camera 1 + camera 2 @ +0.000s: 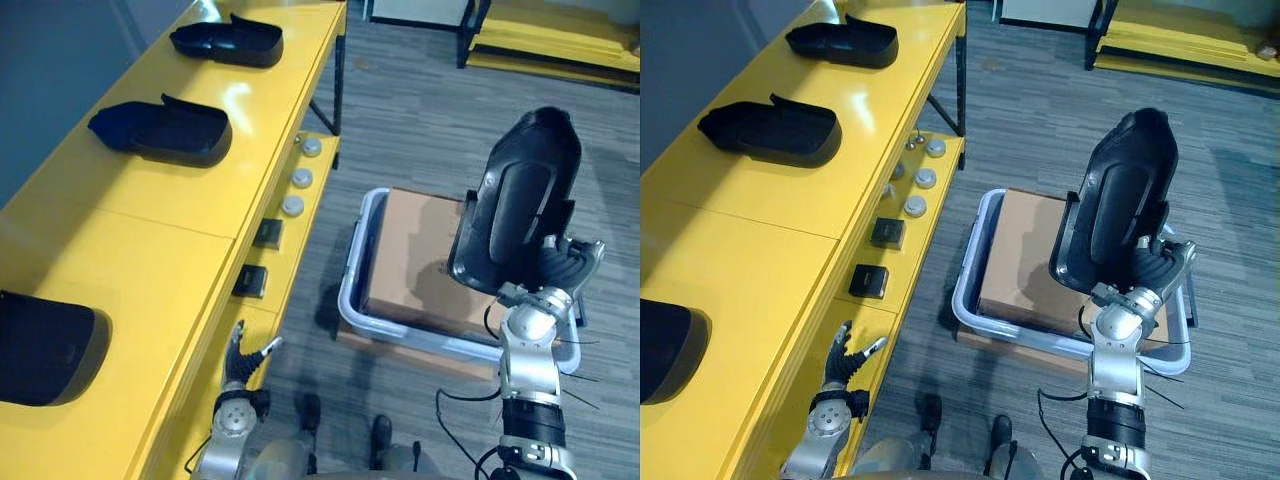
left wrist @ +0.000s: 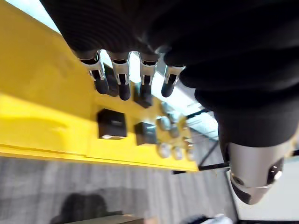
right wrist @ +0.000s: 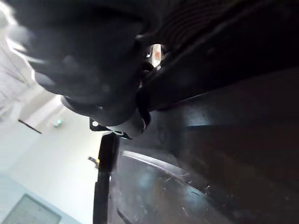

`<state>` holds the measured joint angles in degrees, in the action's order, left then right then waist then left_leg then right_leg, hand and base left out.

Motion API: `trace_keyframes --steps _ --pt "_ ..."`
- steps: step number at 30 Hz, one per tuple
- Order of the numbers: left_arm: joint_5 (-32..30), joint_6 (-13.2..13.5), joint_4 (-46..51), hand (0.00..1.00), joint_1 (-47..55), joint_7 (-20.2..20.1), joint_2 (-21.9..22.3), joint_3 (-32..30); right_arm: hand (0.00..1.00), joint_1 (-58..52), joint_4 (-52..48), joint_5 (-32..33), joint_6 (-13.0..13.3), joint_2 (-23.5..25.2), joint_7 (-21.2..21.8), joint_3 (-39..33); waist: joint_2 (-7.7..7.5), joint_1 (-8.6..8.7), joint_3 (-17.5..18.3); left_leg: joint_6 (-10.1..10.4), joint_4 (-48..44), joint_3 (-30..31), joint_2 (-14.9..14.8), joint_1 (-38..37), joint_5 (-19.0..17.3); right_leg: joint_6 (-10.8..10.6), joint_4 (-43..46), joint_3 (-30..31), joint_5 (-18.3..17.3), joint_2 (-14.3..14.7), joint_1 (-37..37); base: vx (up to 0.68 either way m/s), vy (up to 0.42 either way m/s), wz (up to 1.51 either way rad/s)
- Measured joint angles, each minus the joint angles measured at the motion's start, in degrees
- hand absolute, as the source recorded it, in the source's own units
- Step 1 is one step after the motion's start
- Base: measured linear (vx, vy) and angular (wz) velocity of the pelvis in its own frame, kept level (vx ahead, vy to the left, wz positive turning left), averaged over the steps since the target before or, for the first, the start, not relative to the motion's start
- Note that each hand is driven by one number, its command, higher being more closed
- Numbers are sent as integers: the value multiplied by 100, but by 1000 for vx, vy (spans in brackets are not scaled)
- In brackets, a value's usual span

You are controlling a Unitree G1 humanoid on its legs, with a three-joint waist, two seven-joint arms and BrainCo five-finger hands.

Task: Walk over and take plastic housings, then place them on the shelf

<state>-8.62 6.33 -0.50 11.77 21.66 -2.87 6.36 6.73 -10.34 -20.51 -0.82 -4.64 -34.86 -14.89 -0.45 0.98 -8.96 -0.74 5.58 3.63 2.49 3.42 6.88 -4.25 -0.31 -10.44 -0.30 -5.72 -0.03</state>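
Observation:
My right hand (image 1: 560, 265) is shut on a black plastic housing (image 1: 520, 195), which stands upright above a cardboard box; the housing's dark inner surface (image 3: 196, 177) looms close in the right wrist view. Three more black housings lie on the yellow shelf top (image 1: 150, 260): one far (image 1: 228, 41), one in the middle (image 1: 160, 130), one near at the left edge (image 1: 45, 348). My left hand (image 1: 243, 362) hangs open beside the shelf's front edge, its fingers (image 2: 122, 81) straight and holding nothing.
A cardboard box (image 1: 420, 255) sits in a white bin (image 1: 352, 270) on the grey floor to the right of the shelf. Small black blocks (image 1: 250, 281) and round silver parts (image 1: 297, 180) lie on the shelf's lower ledge. Another yellow rack (image 1: 550, 40) stands far right.

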Motion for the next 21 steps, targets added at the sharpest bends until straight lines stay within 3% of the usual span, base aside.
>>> trace_keyframes --steps 6,11,21 --pt "-8 311 1213 0 -124 241 -14 256 100 -229 -467 -172 273 158 113 713 8 33 232 -1 -2 -74 -14 -79 0 10 0 51 8 12 50 -4 -4 -3" --pt "15 364 1373 0 -256 259 -67 571 100 -237 -686 -213 415 197 223 1127 16 42 354 21 5 -109 -23 -128 -18 20 2 91 15 21 84 -26 -1 -3" --pt "819 437 1401 0 -1095 215 -188 1610 100 -234 -744 -205 696 177 421 2127 14 63 673 -3 16 -141 -59 -155 1 51 2 117 39 59 95 -12 -3 -1"
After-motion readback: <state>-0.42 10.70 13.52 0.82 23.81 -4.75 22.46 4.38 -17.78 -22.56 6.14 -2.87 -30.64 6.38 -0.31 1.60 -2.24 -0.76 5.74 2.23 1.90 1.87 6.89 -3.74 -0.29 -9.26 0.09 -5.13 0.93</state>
